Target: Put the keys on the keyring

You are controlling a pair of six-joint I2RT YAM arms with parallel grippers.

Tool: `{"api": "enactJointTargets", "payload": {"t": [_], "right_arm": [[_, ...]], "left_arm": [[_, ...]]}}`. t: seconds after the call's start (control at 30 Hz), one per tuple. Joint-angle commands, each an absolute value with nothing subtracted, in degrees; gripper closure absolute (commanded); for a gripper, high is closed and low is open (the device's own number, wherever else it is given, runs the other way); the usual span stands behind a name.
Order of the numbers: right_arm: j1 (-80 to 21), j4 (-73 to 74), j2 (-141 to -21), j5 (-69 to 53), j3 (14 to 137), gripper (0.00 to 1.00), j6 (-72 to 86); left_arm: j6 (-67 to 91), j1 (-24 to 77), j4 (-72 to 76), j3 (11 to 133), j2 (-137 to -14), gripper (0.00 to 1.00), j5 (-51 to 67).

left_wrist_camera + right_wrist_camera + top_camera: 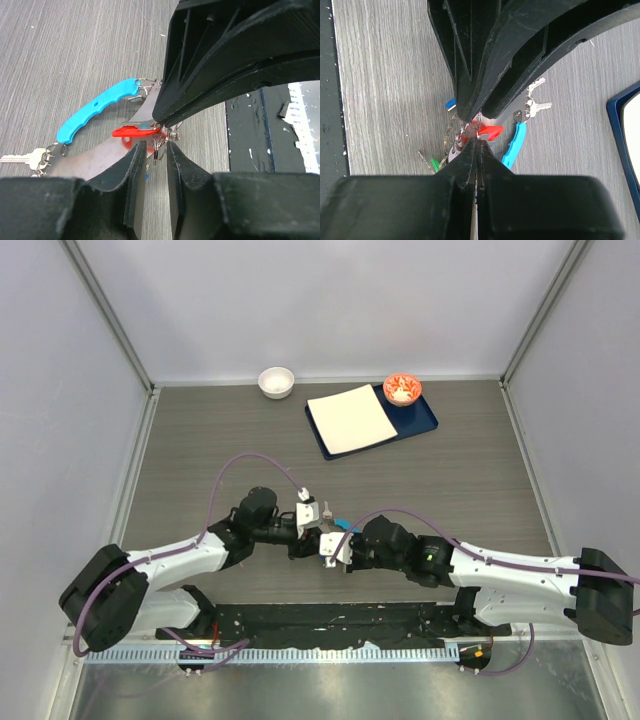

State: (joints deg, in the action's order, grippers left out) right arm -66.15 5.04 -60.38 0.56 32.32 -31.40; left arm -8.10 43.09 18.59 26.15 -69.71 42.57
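Note:
The keyring is held above the table, its light blue crescent (97, 107) (514, 145) joined to a curved grey metal part (100, 162). My right gripper (479, 141) (335, 543) is shut on a thin metal strip. The red key head (489, 132) (134, 132) sticks out right at its tips. My left gripper (156, 150) (308, 527) faces it tip to tip. Its jaws stand a little apart, with small silver split rings (160, 148) between the fingertips. A green key (437, 164), a blue key (450, 104) and plain silver keys (538, 105) (19, 159) hang from the keyring.
At the back right stands a dark blue tray (425, 422) holding a white square plate (350, 418) and a small red bowl (402, 389). A white bowl (276, 381) sits at the back. A black mat (330, 618) runs along the near edge between the arm bases.

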Motion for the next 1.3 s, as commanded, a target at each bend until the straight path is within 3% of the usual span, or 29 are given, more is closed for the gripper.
{"api": "enactJointTargets", "payload": {"t": [0.0, 0.2, 0.3, 0.67, 1.27], "right_arm": [[-66.4, 1.8, -60.1, -1.0, 34.9, 0.99, -31.7], [-66.3, 1.8, -59.8, -1.1, 34.9, 0.99, -31.7], [-66.3, 1.8, -59.3, -0.8, 34.6, 0.99, -31.6], [-66.3, 2.5, -58.8, -0.9, 33.7, 0.99, -31.0], [-66.6, 1.3, -61.8, -4.3, 33.1, 0.99, -30.1]], "left_arm": [[-6.9, 42.9, 22.5, 27.4, -70.7, 0.75, 44.3], [-6.4, 43.0, 22.8, 27.2, -71.5, 0.87, 44.5], [-6.2, 43.0, 22.9, 27.0, -70.8, 1.00, 44.4], [-0.5, 42.9, 29.5, 20.8, -59.6, 1.00, 32.4], [7.9, 42.9, 38.6, 16.3, -52.8, 1.00, 27.9]]}}
